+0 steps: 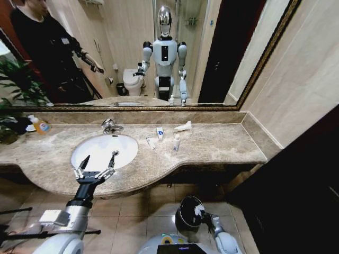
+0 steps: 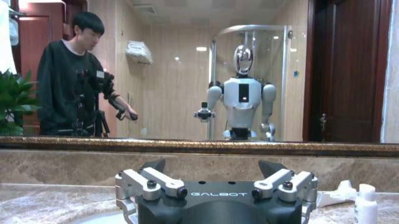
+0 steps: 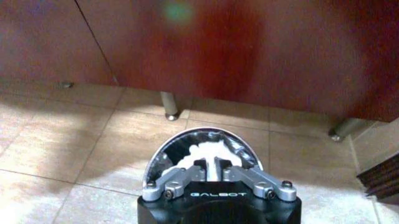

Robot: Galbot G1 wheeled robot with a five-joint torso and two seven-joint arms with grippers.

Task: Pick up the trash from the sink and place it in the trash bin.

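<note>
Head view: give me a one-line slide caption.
Left gripper open over the sink, right gripper at the trash bin, toiletries on the counter.

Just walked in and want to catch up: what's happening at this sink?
The left gripper hovers open over the sink. The right gripper is down at the trash bin on the floor, jaws closed on a white piece of trash over the bin's mouth. Several white toiletries lie on the counter.
</note>
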